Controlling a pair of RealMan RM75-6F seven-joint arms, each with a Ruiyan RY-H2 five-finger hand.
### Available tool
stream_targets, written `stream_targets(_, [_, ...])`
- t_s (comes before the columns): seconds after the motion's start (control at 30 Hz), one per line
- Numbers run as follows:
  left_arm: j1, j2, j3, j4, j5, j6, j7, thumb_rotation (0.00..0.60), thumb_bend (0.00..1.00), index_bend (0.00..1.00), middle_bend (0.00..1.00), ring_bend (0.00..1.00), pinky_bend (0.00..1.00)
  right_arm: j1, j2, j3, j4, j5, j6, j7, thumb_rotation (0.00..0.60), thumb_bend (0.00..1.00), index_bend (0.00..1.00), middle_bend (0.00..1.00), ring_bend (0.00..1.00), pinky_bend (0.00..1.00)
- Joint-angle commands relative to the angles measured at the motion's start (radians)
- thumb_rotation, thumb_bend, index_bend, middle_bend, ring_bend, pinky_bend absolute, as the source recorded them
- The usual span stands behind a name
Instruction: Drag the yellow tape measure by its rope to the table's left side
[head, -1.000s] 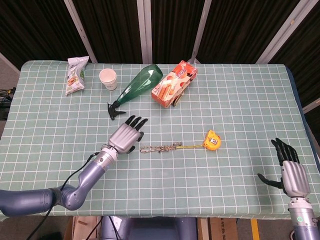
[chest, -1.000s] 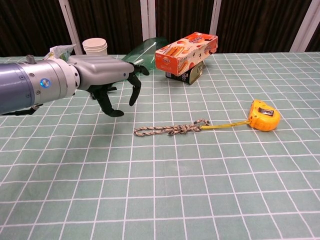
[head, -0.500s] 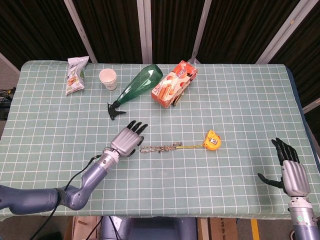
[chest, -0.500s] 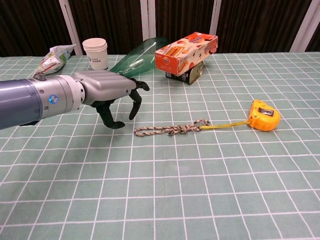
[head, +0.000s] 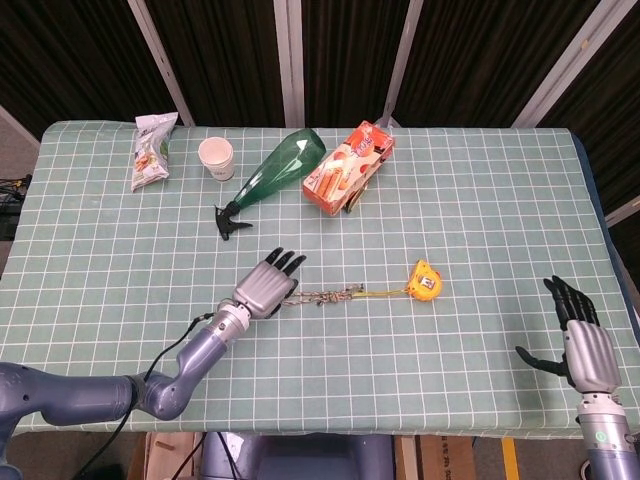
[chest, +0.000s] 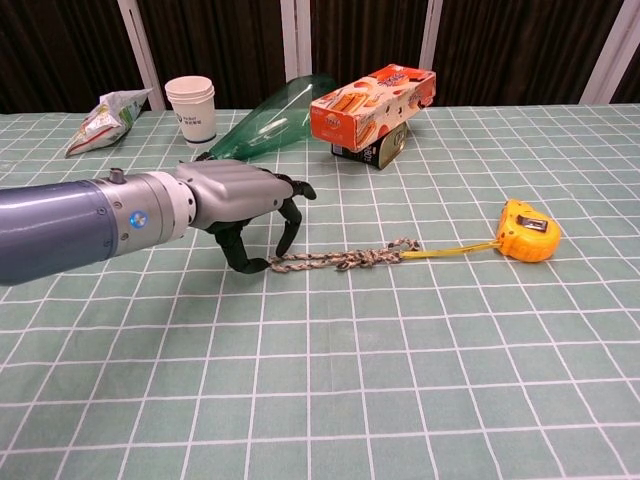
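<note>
My left hand (chest: 250, 205) hovers with fingers apart and curved over the near end of the rope (chest: 340, 259), gripping nothing yet. The yellow tape measure (chest: 527, 230) lies well beyond my fingertips, at the rope's far end. If I close too shallow, the fingers may just push the rope. The paper cup (chest: 192, 107) behind my hand shows no contents.

1. A rectangular table (head: 480, 200) fills the scene, covered in a pale green cloth with a white grid pattern.
2. Behind it hang dark, pleated curtains (head: 80, 60), crossed by slanted pale metal posts (head: 165, 60).
3. Grey floor (head: 12, 150) shows at the left edge.
</note>
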Motion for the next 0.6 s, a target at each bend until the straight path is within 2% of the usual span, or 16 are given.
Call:
stream_targets(0.03, [-0.004, -0.004, 0.004, 0.005, -0.002, 0.000, 0.000, 0.600, 0.48, 0.50, 0.00, 0.00, 0.00, -0.001, 0.000, 0.000, -0.001, 0.001, 0.001, 0.000, 0.600, 0.18, 0.00, 0.00, 0.00, 0.00])
stream_targets(0.6, [-0.009, -0.007, 0.021, 0.017, -0.006, 0.008, -0.012, 0.600, 0.48, 0.51, 0.00, 0.00, 0.00, -0.001, 0.001, 0.001, -0.002, 0.004, -0.001, -0.002, 0.600, 0.18, 0.00, 0.00, 0.00, 0.00])
